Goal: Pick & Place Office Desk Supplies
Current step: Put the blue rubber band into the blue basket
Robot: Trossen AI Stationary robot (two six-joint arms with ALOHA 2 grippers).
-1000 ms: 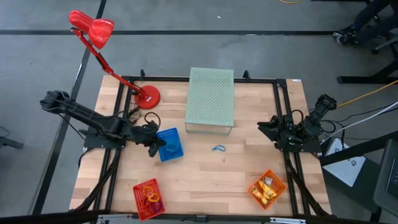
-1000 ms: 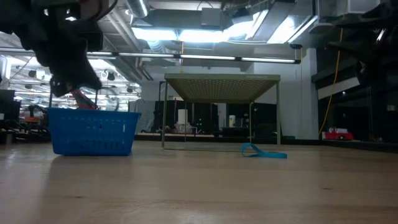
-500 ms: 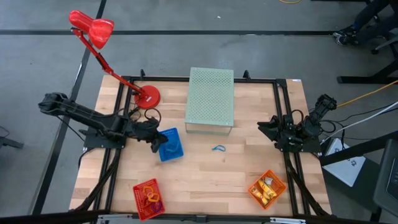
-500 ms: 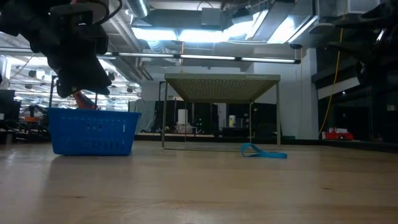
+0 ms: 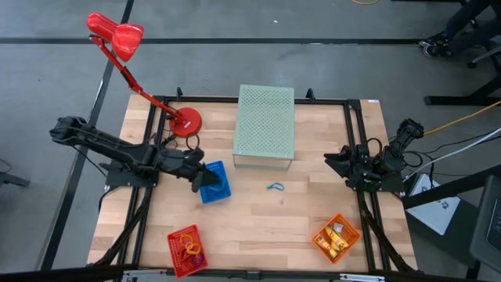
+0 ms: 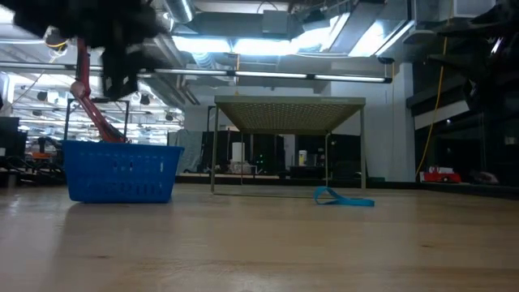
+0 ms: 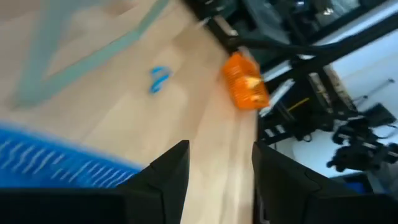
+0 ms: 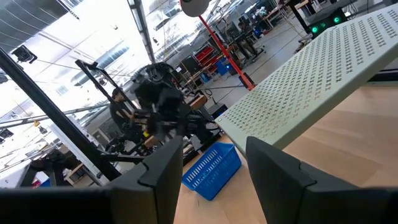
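- L gripper sits over the near edge of the blue mesh basket, above its rim, not touching it in low view. Fingers spread w/ a clear gap in L wrist view; nothing between them.
- Blue basket directly under/ahead of L gripper; its blue wall shows at the lower left, beside the left finger, in the wrist cam. Contents too small to tell.
- Loose blue rubber band lies flat on the wood table, well apart from L gripper, past the basket on the side away from the L arm, near the front edge of the pale green perforated box. Also seen in low view and L wrist view.
- R gripper waits at the table's right side, well apart from the band. Fingers stand apart, empty.
- Red basket near the L front corner holds loops, red and orange ones visible; far from both grippers.
- Orange basket on R front side, closer to R gripper, holds yellow-orange pieces.
- Red desk lamp, base just behind L gripper.
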